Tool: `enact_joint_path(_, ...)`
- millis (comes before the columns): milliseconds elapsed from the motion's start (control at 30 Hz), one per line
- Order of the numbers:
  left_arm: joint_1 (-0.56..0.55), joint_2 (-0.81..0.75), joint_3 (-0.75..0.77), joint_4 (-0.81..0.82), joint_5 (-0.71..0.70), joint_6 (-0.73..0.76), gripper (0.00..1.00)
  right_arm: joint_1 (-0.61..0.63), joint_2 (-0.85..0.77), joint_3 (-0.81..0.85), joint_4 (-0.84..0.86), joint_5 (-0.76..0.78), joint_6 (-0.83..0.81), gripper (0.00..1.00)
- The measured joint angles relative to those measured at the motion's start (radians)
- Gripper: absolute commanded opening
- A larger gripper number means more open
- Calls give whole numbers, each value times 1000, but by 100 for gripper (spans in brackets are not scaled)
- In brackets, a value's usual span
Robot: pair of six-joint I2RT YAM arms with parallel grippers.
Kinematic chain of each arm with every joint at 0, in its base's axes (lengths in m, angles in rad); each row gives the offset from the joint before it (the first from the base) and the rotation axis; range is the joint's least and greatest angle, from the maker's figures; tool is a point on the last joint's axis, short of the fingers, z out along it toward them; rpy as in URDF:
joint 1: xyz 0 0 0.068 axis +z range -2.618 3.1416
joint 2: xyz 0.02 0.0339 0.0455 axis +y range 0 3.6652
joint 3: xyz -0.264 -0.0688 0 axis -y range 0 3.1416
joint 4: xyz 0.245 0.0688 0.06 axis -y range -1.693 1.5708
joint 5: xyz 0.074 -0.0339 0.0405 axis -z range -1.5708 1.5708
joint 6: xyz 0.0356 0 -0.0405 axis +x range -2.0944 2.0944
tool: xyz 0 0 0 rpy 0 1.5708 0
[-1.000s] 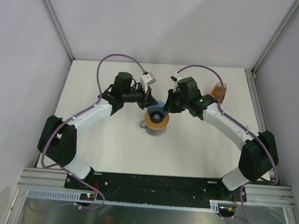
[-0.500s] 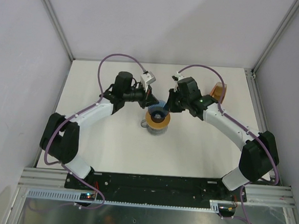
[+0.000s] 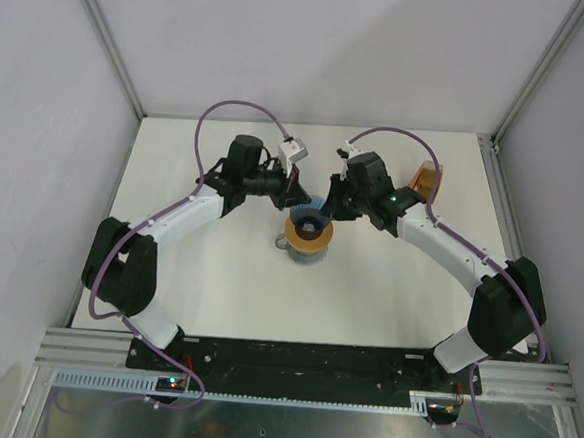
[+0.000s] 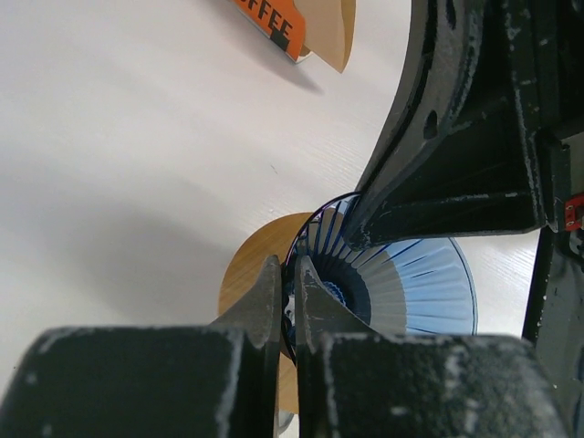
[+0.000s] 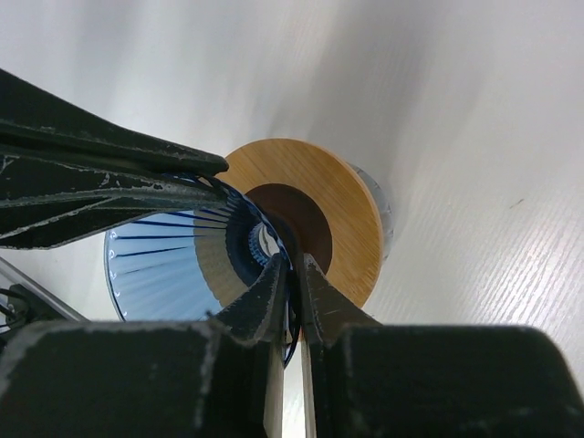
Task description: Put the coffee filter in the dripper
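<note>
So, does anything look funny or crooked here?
Yes. The blue dripper looks tipped sideways instead of sitting straight on the wooden ring atop the glass jug. The left end effector and the right end effector each pinch its rim. It is empty inside.

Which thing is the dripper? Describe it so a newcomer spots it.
Centre of the white table: a flat round wooden ring sits on a clear glass jug. The dripper is the translucent blue ribbed cone at the ring's far edge, rim pinched by the left pincer and right pincer; nothing else there is blue.
</note>
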Motion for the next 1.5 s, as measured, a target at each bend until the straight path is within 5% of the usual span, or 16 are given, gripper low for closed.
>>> enact_joint_path(167, -2, 11, 26, -38, 34, 2, 0, 8, 8, -4, -17, 20, -31, 44)
enact_joint_path(433, -6, 10, 34, -82, 60, 2, 0, 3, 8, -10, -47, 24, -55, 60)
enact_joint_path(600, -6, 10, 57, -137, 50, 2, 6, -13, -19, -10, -55, 24, -76, 63)
enact_joint_path(933, -13, 11, 85, -290, -13, 18, 34, -57, -121, -10, -21, 22, -93, 64)
enact_joint_path(1500, -15, 18, 163, -417, -73, 25, 42, -59, -149, -10, -5, 8, -101, 61)
